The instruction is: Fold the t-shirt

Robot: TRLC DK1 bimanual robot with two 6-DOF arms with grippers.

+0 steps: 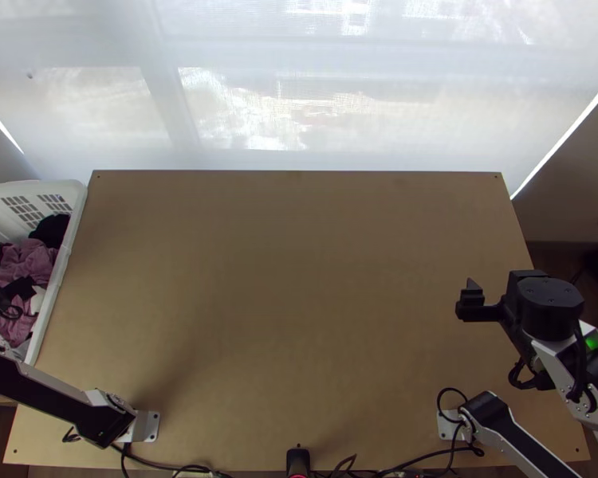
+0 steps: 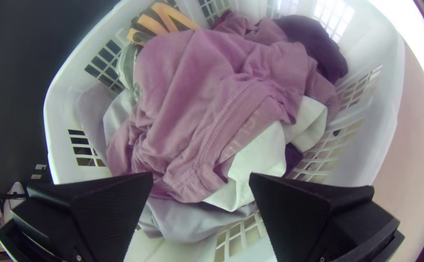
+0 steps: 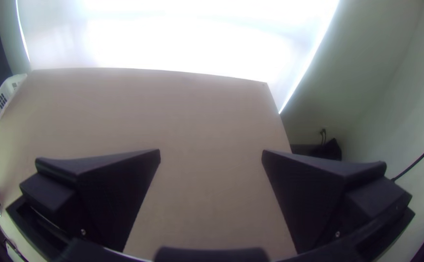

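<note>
Hanging spread above a bunched mauve garment [image 2: 187, 97] in a white plastic basket [image 1: 64, 247], left black claw [image 1: 16, 289], right claw [image 1: 470, 299] spread over the light wooden counter [image 1: 299, 279], right side.

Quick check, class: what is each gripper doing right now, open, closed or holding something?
Left gripper: open, holding nothing, over the laundry basket.
Right gripper: open, holding nothing.

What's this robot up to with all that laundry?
Nothing is being held just now. The left gripper is open over a pile of clothes in the white basket, a pink garment on top. The right gripper is open above the table. No folding has begun.
</note>
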